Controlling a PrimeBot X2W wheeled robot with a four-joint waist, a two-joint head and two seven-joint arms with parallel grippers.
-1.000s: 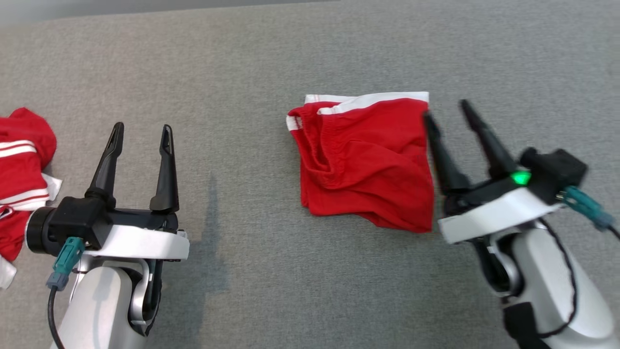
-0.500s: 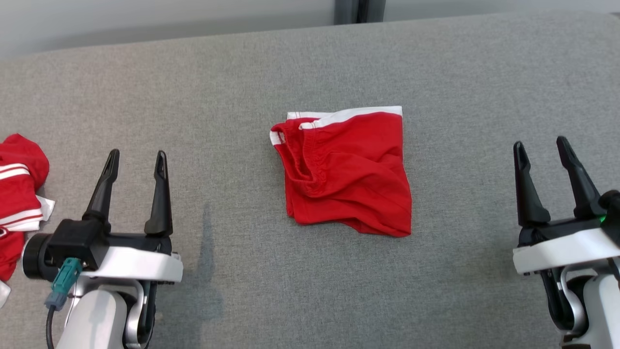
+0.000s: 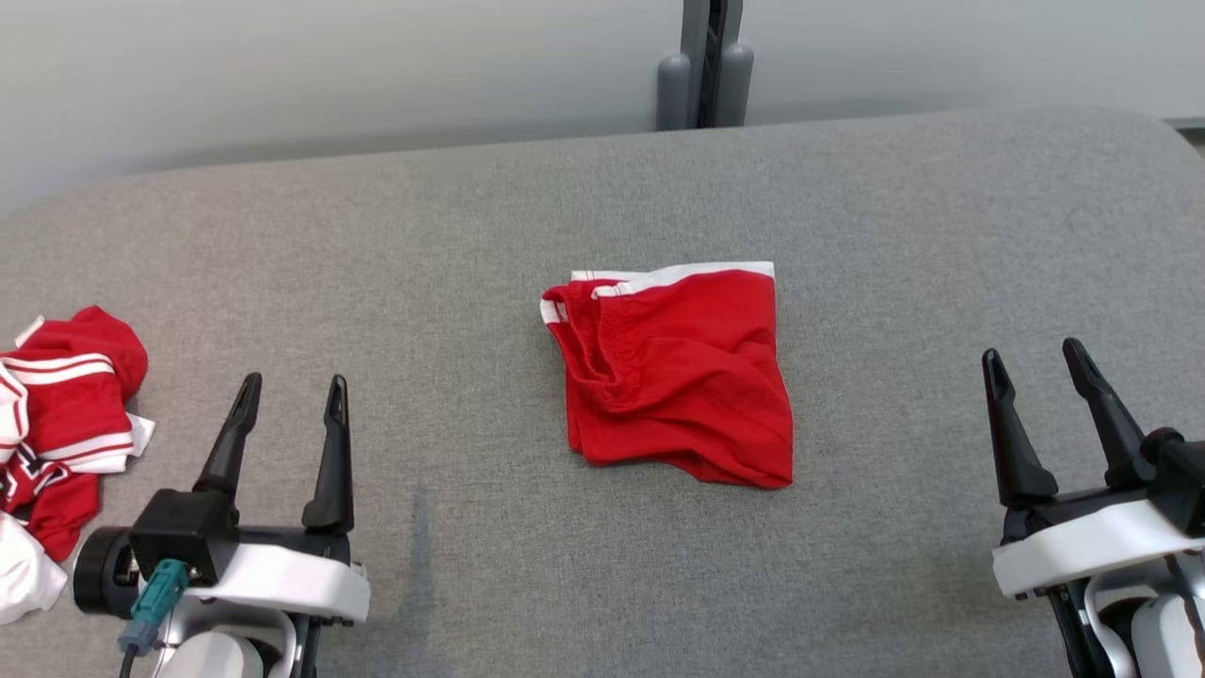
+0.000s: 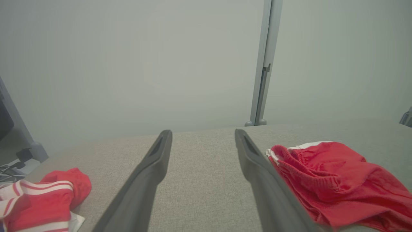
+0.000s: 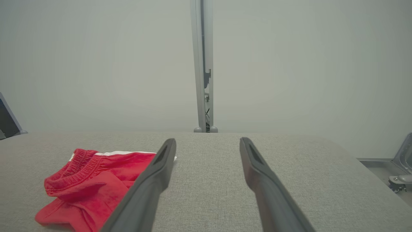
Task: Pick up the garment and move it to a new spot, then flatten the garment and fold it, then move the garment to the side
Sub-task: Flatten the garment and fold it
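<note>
Shorts (image 3: 678,377) lie folded between two spread, empty hands.

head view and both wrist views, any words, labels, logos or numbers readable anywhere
None can be read.
red shorts: plain red with white trim, no print showing.
red and white clothes at the left: a dark mark among the folds, too crumpled and small to read.

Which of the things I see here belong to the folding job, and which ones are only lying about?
For the job:
- red shorts, folded, mid-table
- left tool and right tool, both open, holding nothing
- grey table, the work surface

Lying about:
- red-and-white clothes heap, at the table's left end
- grey post, behind the table
</note>
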